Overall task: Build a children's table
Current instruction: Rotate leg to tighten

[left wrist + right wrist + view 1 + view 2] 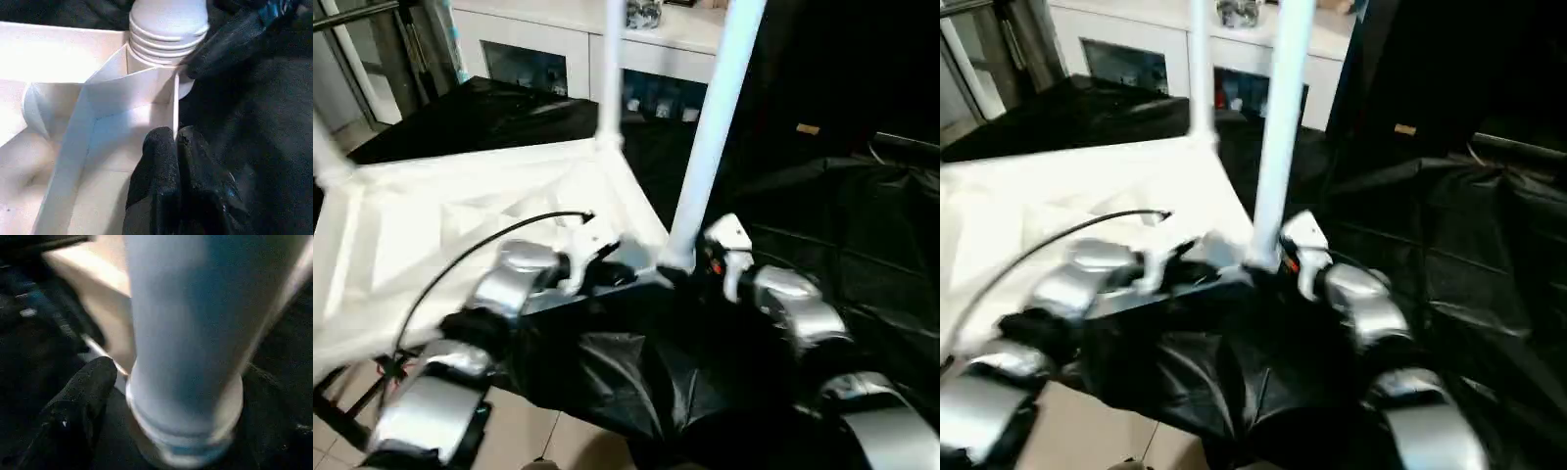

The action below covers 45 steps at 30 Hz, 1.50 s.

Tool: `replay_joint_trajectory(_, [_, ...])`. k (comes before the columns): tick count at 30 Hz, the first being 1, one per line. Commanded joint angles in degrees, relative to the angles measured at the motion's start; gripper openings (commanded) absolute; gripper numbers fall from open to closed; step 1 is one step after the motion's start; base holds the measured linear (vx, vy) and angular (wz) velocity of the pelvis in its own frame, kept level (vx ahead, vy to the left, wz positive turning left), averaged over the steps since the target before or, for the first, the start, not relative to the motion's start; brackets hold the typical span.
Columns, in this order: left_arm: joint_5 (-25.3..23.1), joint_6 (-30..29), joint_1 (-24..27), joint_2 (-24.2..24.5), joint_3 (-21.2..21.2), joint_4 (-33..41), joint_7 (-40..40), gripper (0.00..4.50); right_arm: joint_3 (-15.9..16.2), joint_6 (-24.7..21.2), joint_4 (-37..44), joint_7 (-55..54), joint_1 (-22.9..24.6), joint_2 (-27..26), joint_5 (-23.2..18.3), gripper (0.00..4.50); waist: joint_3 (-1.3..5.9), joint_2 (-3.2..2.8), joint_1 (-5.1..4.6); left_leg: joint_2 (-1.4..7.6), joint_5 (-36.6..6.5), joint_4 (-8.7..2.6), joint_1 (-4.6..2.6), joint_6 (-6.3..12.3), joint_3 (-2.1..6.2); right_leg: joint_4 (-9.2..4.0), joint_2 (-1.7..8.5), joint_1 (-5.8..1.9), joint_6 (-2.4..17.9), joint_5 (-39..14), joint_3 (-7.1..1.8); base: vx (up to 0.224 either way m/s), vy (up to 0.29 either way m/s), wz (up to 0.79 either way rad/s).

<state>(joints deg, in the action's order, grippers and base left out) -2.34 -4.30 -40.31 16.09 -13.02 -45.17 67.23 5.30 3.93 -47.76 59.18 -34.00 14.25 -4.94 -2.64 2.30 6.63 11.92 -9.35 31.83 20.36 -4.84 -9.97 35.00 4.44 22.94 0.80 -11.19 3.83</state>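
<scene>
At centre left of the head views, the tabletop (460, 225) lies underside up on a black sheet (842, 235), with one leg (710, 137) standing in its near corner socket and another leg (612, 69) upright at the far corner. The left gripper (175, 147) is clamped on the tabletop's thin rim wall beside the near socket. The right gripper (724, 257) sits at the base of the near leg, one black finger (83, 396) standing apart from the tube, jaws spread.
</scene>
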Motion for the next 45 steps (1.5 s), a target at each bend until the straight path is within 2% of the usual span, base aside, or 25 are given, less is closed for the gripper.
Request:
replay_joint_trajectory(1, [1.6, 1.63, 0.93, -0.59, -1.43, 0.94, 2.93, 0.0, 4.06, -0.95, 2.25, 8.07, 0.8, 0.09, -0.88, 3.83, 3.42, -0.05, 0.33, 1.55, -10.15, -2.77, -0.11, 4.41, -0.19, -3.52, 3.55, -3.16, 14.06, -3.49, -2.36, 0.0, 0.0, 0.0])
replay_joint_trajectory(3, [1.41, 1.69, 1.32, 0.64, -1.65, 1.63, 4.92, 0.0, 4.64, -1.27, 3.32, 11.42, 1.39, 1.62, -0.84, 3.83, 3.29, -0.11, 0.48, 1.67, -10.84, -2.81, -0.11, 4.29, -0.23, -3.61, 3.57, -3.08, 14.24, -4.25, -2.4, 0.0, 0.0, 0.0])
replay_joint_trajectory(7, [1.69, 1.6, 2.19, 2.71, -1.98, 3.19, 8.81, 0.0, 5.39, -2.68, 5.74, 16.21, 2.51, 3.82, -1.26, 3.83, 3.15, -0.02, 0.64, 1.65, -12.68, -2.99, -0.2, 3.31, -0.15, -3.97, 3.69, -3.07, 13.39, -8.29, -2.43, 0.0, 0.0, 0.0])
replay_joint_trajectory(8, [1.81, 1.68, 2.28, 3.14, -2.01, 3.32, 9.48, 0.0, 5.52, -3.17, 6.4, 17.06, 2.73, 4.19, -1.52, 3.59, 3.12, 0.0, 0.69, 1.71, -12.71, -3.0, -0.25, 3.3, -0.17, -3.98, 3.68, -2.99, 13.18, -8.57, -2.48, 0.0, 0.0, 0.0])
replay_joint_trajectory(9, [1.89, 1.75, 2.29, 3.4, -2.1, 3.34, 9.95, 0.0, 5.52, -3.33, 6.62, 17.34, 2.78, 4.29, -1.61, 3.59, 3.11, -0.03, 0.76, 1.69, -12.81, -3.03, -0.26, 3.28, -0.2, -4.04, 3.69, -2.97, 13.11, -8.91, -2.49, 0.0, 0.0, 0.0])
replay_joint_trajectory(12, [2.08, 1.79, 2.48, 4.06, -2.32, 3.65, 11.21, 0.0, 5.48, -4.12, 7.26, 18.06, 2.93, 4.32, -2.13, 3.41, 3.16, 0.14, 0.9, 1.68, -12.58, -3.07, -0.25, 2.78, -0.15, -3.97, 3.68, -2.93, 12.93, -9.38, -2.46, 0.0, 0.0, 0.0])
replay_joint_trajectory(13, [2.1, 1.76, 2.55, 4.14, -2.35, 3.77, 11.4, 0.0, 5.47, -4.36, 7.41, 18.2, 2.97, 4.3, -2.28, 3.41, 3.21, 0.03, 0.95, 1.71, -12.54, -3.06, -0.28, 2.65, -0.14, -3.95, 3.72, -2.9, 12.95, -9.32, -2.47, 0.0, 0.0, 0.0])
replay_joint_trajectory(14, [2.04, 1.81, 2.66, 4.15, -2.21, 3.92, 11.3, 0.0, 5.45, -5.03, 7.7, 18.62, 3.08, 4.1, -2.48, 3.16, 3.22, 0.07, 0.99, 1.74, -12.35, -3.02, -0.29, 2.58, -0.15, -3.89, 3.74, -2.86, 13.1, -8.73, -2.49, 0.0, 0.0, 0.0])
replay_joint_trajectory(17, [1.9, 1.67, 2.81, 4.0, -2.1, 4.25, 11.12, 0.0, 5.46, -5.78, 8.23, 18.95, 3.34, 3.88, -2.67, 3.05, 3.26, 0.07, 1.19, 1.71, -11.75, -2.95, -0.32, 2.7, -0.21, -3.78, 3.7, -2.88, 13.32, -7.68, -2.49, 0.0, 0.0, 0.0])
replay_joint_trajectory(18, [1.84, 1.68, 2.85, 3.92, -2.07, 4.32, 10.92, 0.0, 5.47, -5.99, 8.4, 18.94, 3.44, 3.82, -2.73, 2.86, 3.3, 0.08, 1.3, 1.69, -11.25, -2.91, -0.31, 2.74, -0.21, -3.68, 3.69, -2.92, 13.35, -6.98, -2.49, 0.0, 0.0, 0.0])
replay_joint_trajectory(21, [1.51, 1.53, 2.79, 3.31, -1.92, 4.05, 9.02, 0.0, 5.35, -6.97, 8.92, 17.6, 4.16, 3.11, -3.07, 2.78, 3.27, 0.15, 1.42, 1.63, -11.18, -2.91, -0.26, 2.68, -0.22, -3.71, 3.72, -2.95, 13.09, -7.4, -2.47, 0.0, 0.0, 0.0])
replay_joint_trajectory(23, [0.27, 1.29, 1.77, 1.31, -1.38, 2.11, 2.75, 0.0, 4.08, -6.77, 7.33, 11.25, 4.62, 0.81, -2.37, 2.75, 3.14, 0.08, 1.38, 1.67, -11.84, -3.06, -0.31, 2.01, -0.17, -3.89, 3.8, -2.77, 12.65, -8.63, -2.53, 0.0, 0.0, 0.0])
replay_joint_trajectory(25, [-0.15, 1.15, 1.47, 0.72, -1.26, 1.55, 0.85, 0.0, 3.67, -6.7, 6.64, 8.98, 4.63, 0.03, -1.99, 2.74, 3.05, 0.12, 1.26, 1.61, -12.59, -3.17, -0.35, 1.64, -0.11, -4.09, 3.84, -2.72, 12.34, -9.96, -2.53, 0.0, 0.0, 0.0])
replay_joint_trajectory(26, [-0.79, 1.05, 1.0, -0.1, -1.14, 0.75, -1.75, 0.0, 3.03, -6.36, 5.21, 4.73, 4.27, -1.19, -1.18, 2.72, 2.95, 0.05, 1.2, 1.58, -14.72, -3.37, -0.57, 0.68, 0.04, -4.57, 4.05, -2.69, 11.17, -14.82, -2.53, 0.0, 0.0, 0.0])
replay_joint_trajectory(27, [-1.38, 0.42, 0.32, -1.28, -0.89, -0.28, -4.98, 0.0, 1.97, -6.17, 2.85, -1.74, 3.38, -2.82, -0.26, 2.71, 2.82, 0.01, 1.11, 1.59, -15.61, -3.47, -0.65, 0.44, 0.03, -4.74, 4.03, -2.5, 10.81, -16.09, -2.61, 0.0, 0.0, 0.0])
replay_joint_trajectory(28, [-1.97, -0.26, -0.42, -2.54, -0.6, -1.36, -8.38, 0.0, 0.79, -6.08, 0.32, -8.54, 2.36, -4.53, 0.56, 2.7, 2.62, -0.3, 0.73, 1.53, -17.2, -3.69, -0.8, -0.79, 0.19, -4.98, 4.1, -2.13, 10.12, -19.22, -2.69, 0.0, 0.0, 0.0])
replay_joint_trajectory(29, [-2.48, -1.0, -1.2, -4.03, -0.24, -2.46, -12.16, 0.0, -0.36, -6.37, -1.99, -14.81, 1.38, -6.21, 1.01, 2.69, 2.61, -0.19, 0.27, 1.44, -19.03, -3.87, -0.95, -2.16, 0.52, -5.25, 4.23, -2.22, 9.02, -23.07, -2.55, 0.0, 0.0, 0.0])
replay_joint_trajectory(30, [-2.75, -1.47, -1.68, -4.92, 0.0, -3.1, -14.4, 0.0, -1.04, -6.66, -3.28, -18.33, 0.81, -7.17, 1.19, 2.69, 2.74, -0.08, -0.11, 1.34, -19.74, -3.84, -0.99, -2.5, 0.68, -5.42, 4.24, -2.29, 8.19, -24.62, -2.47, 0.0, 0.0, 0.0])
replay_joint_trajectory(33, [-3.04, -2.52, -2.74, -8.21, 0.41, -4.54, -19.67, 0.0, -3.16, -8.01, -6.6, -29.63, -0.65, -10.41, 1.81, 2.67, 2.66, -0.35, -0.53, 1.4, -20.41, -3.86, -1.0, -1.93, 0.67, -5.73, 4.18, -2.07, 8.21, -23.55, -2.61, 0.0, 0.0, 0.0])
replay_joint_trajectory(37, [-4.39, -2.52, -3.13, -10.75, -0.67, -5.39, -23.23, 0.0, -2.23, -7.3, -7.82, -32.85, -1.07, -13.97, 2.73, 2.67, 2.78, -0.24, -0.65, 1.2, -20.35, -3.72, -0.95, -0.68, 0.44, -5.75, 3.91, -2.0, 8.15, -21.52, -2.69, 0.0, 0.0, 0.0])
replay_joint_trajectory(38, [-4.6, -2.35, -3.08, -10.95, -0.88, -5.33, -23.07, 0.0, -2.1, -6.9, -8.24, -32.66, -1.32, -14.29, 2.96, 3.23, 2.81, -0.27, -0.62, 1.21, -20.23, -3.74, -0.88, -0.57, 0.45, -5.73, 3.94, -2.07, 8.16, -21.32, -2.7, 0.0, 0.0, 0.0])
replay_joint_trajectory(39, [-4.62, -2.35, -3.08, -11.0, -0.9, -5.32, -23.04, 0.0, -2.12, -6.83, -8.34, -32.58, -1.4, -14.35, 2.95, 3.37, 2.79, -0.21, -0.62, 1.22, -20.06, -3.79, -0.7, -0.43, 0.48, -5.7, 3.93, -2.16, 8.08, -21.14, -2.67, 0.0, 0.0, 0.0])
replay_joint_trajectory(43, [-4.63, -2.14, -2.99, -11.05, -1.17, -5.16, -21.61, 0.0, -2.23, -6.34, -9.37, -31.82, -2.44, -14.02, 3.04, 3.57, 2.73, -0.34, -0.76, 1.29, -21.32, -3.93, -0.71, -0.63, 0.62, -5.78, 3.96, -2.05, 7.98, -22.35, -2.6, 0.0, 0.0, 0.0])
replay_joint_trajectory(45, [-4.54, -0.74, -2.39, -9.75, -1.57, -4.2, -19.28, 0.0, -3.3, -5.08, -9.71, -29.44, -3.84, -11.59, 2.3, 3.85, 2.7, -0.35, -0.86, 1.31, -21.9, -3.97, -0.76, -0.54, 0.63, -5.86, 3.98, -2.03, 7.98, -22.46, -2.64, 0.0, 0.0, 0.0])
